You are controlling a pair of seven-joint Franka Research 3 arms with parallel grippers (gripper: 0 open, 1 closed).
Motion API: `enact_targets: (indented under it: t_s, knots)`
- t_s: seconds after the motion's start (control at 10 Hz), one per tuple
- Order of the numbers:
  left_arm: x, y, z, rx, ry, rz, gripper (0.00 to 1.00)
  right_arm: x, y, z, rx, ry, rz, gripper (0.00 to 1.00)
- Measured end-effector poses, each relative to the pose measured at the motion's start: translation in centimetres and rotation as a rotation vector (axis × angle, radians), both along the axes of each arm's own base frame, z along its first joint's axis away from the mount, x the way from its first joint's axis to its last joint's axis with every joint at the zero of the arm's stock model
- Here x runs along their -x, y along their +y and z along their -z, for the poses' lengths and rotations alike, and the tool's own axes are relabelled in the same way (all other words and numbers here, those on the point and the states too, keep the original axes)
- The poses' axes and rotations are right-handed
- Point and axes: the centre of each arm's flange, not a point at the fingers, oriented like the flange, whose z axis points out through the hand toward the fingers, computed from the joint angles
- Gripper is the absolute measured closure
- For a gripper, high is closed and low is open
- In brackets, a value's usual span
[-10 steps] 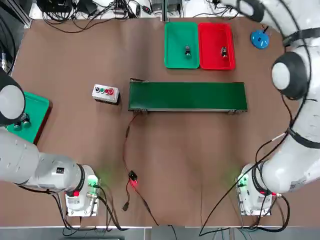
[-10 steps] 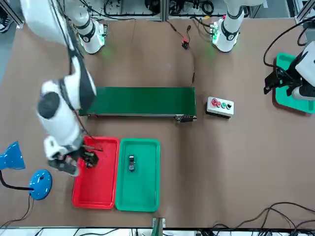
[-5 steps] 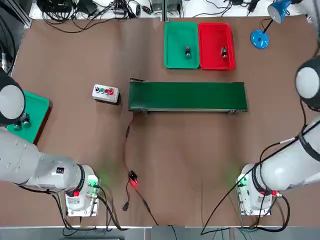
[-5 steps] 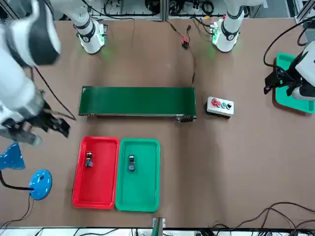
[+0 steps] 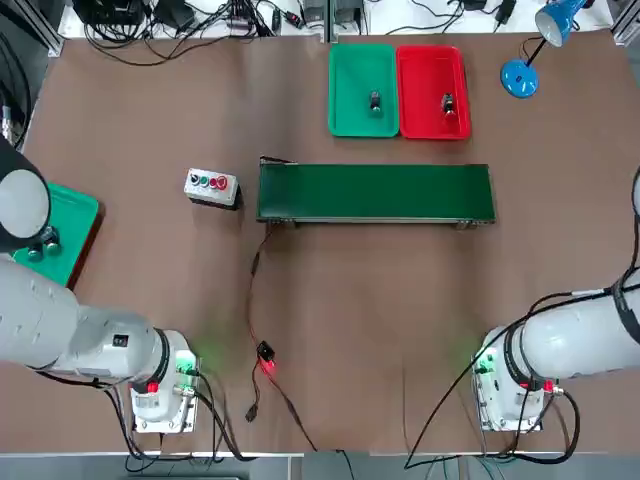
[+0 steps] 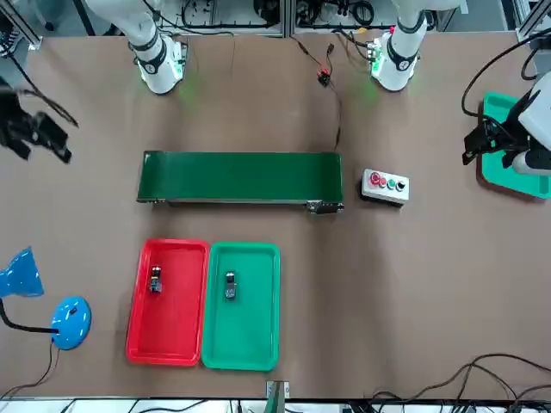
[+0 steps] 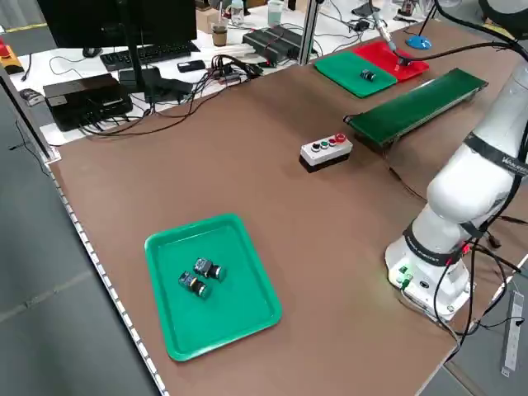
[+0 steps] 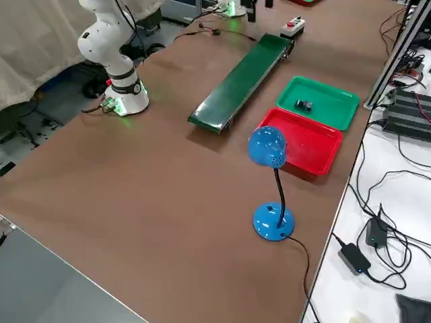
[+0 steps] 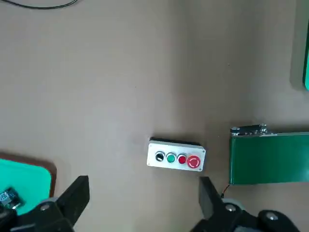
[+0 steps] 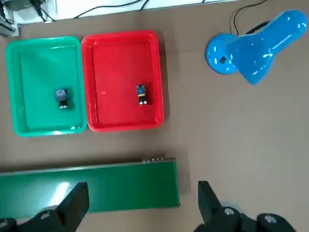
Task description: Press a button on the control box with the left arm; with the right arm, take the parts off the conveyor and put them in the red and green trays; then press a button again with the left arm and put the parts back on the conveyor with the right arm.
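On our surface we see a blue lamp point(image 8: 273, 219), at two o'clock in the top view. From our left side view, a monitor point(image 7: 120, 23) stands in front of a keyboard point(image 7: 148, 55) at eleven o'clock.

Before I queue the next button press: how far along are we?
Sorting looks done: one part in the red tray, one in the green. Nothing is in hand; left gripper and right gripper are open and empty. Likely left: second press, then returning both parts to the conveyor.

Red tray point(image 5: 433, 92), green conveyor point(image 5: 375, 193).
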Motion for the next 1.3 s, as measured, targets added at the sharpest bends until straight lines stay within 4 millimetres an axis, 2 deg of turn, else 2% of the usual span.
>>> enact_targets:
  t_s: [0.4, 0.6, 0.7, 1.0, 1.2, 1.3]
  knots:
    - [0.3, -0.6, 0.1, 0.0, 0.011, 0.011, 0.03, 0.9, -0.8, -0.8, 0.0, 0.004, 0.008, 0.0]
    - [1.8, -0.7, 0.7, -0.002, 0.038, 0.016, 0.07, 1.0, -0.9, -0.9, 0.0, 0.004, 0.009, 0.0]
    - [2.6, -0.8, 1.2, -0.004, 0.052, 0.019, 0.15, 1.0, -0.9, -0.9, 0.0, 0.004, 0.009, 0.0]
    - [4.9, -0.8, 3.7, -0.009, 0.103, 0.021, 0.64, 1.0, -0.9, -0.9, 0.0, 0.004, 0.009, 0.0]
    - [6.3, -1.3, 6.8, -0.01, 0.075, 0.03, 0.94, 1.0, -0.9, -0.9, 0.0, 0.005, 0.009, 0.0]
    - [7.3, -1.9, 8.8, -0.013, 0.064, 0.04, 0.99, 1.0, -0.9, -0.9, 0.0, 0.005, 0.009, 0.0]
